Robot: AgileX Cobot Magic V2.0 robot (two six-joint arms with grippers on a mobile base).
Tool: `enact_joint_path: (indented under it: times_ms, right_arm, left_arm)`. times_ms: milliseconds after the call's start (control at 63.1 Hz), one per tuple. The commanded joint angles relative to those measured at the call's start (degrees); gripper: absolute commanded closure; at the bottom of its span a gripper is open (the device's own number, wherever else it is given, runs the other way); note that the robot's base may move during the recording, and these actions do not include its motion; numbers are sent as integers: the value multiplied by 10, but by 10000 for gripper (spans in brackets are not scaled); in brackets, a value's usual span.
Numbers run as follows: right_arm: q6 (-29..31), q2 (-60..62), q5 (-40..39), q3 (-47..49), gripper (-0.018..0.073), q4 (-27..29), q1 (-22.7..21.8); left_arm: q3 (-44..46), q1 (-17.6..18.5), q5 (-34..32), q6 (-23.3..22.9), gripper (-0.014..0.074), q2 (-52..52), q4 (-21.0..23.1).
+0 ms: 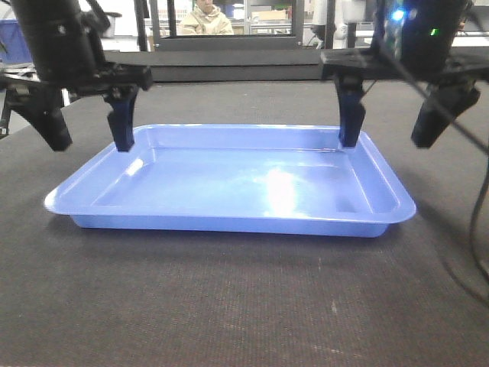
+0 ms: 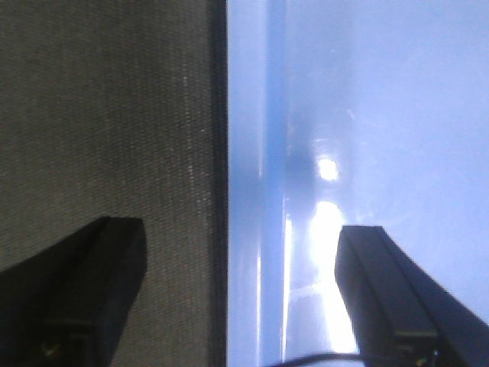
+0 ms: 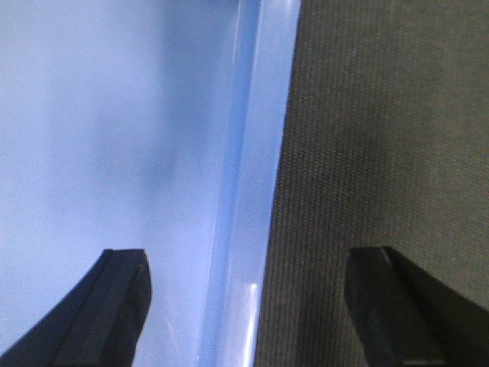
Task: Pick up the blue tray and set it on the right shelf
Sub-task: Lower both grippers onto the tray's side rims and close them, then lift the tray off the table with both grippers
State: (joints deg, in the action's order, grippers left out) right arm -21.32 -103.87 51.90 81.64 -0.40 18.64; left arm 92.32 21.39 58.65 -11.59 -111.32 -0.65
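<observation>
I am reading the left gripper (image 1: pixel 84 128) and right gripper (image 1: pixel 392 126) as spread open, each straddling one end rim of the blue tray (image 1: pixel 229 183), which is lying flat on the dark tabletop (image 1: pixel 229 306). Risk, as I am judging it: uneven closing on the thin glossy rim tilting the tray or letting it slip.

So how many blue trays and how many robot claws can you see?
blue tray: 1
robot claws: 2, the left gripper and the right gripper, both open
Total: 3
</observation>
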Motion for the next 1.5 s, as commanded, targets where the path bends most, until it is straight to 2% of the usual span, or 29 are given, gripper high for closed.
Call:
enact_joint_path:
  times_ms: [0, 459, 523, 586, 634, 713, 776, 840, 855, 903, 1204, 1346, 1489]
  right_arm:
    - [-1, 16, -23, 21, -52, -7, -4]
    - [-1, -28, -31, 21, -51, -7, -3]
    - [0, -34, -30, 21, -22, -7, -3]
    - [0, -39, -26, 21, 58, -7, -2]
    - [0, -42, -23, 21, 151, -7, -2]
    - [0, -43, -19, 21, 372, -7, -2]
    - [0, -43, -17, 21, 530, -7, -2]
    - [-1, -43, -17, 23, 487, -7, -2]
    - [-1, -42, -16, 23, 484, -7, -2]
    - [-1, -40, -11, 24, 496, -7, -2]
    - [-1, 39, 12, 25, 502, -8, -1]
    - [-1, 100, 37, 25, 502, -22, 11]
    - [-1, 166, 62, 24, 502, -51, 40]
  left_arm:
    - [20, 4, -17, -4, 175, 18, 11]
    - [20, 4, -9, -4, 177, -17, 22]
    - [20, 4, -6, -4, 191, -18, 22]
    - [20, 4, -6, -4, 227, -18, 22]
    - [20, 4, -6, -4, 281, -18, 22]
    - [20, 4, -9, -4, 393, -18, 22]
    - [20, 4, -13, -4, 524, -18, 22]
    - [20, 4, -14, -4, 654, -18, 22]
    - [20, 4, -13, -4, 661, -18, 22]
    - [20, 4, -7, -4, 624, -18, 22]
    - [31, 11, 44, -4, 642, 53, 21]
    - [31, 24, 75, -4, 642, 116, -6]
    - [31, 50, 120, -4, 642, 168, -30]
